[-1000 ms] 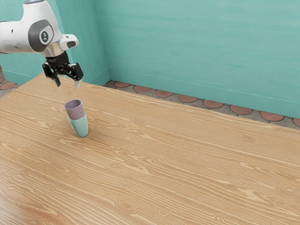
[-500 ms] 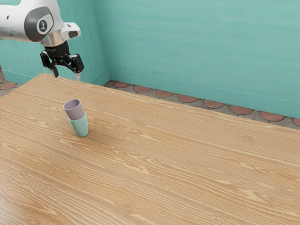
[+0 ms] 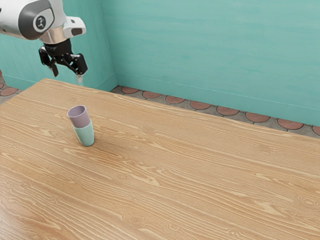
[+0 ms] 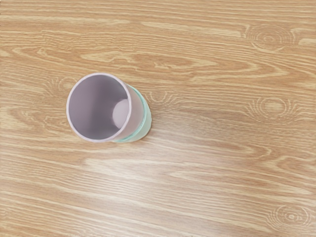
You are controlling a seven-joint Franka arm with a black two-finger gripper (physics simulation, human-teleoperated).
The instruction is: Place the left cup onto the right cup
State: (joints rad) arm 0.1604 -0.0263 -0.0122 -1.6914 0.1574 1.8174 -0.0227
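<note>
Plainly, the purple cup [image 3: 78,115] sits nested in the teal cup [image 3: 84,134], leaning slightly, on the wood-grain surface [image 3: 200,175] toward 9 o'clock in the exterior view. Stacking looks done, I judge; the next move calls only for keeping away from the pair. At 11 o'clock from the cups, well above, the end effector [image 3: 65,75] hangs with fingers apart, holding nothing. Beyond the surface's far edge run reddish floor tiles [image 3: 200,105], then a teal wall [image 3: 210,45].
</note>
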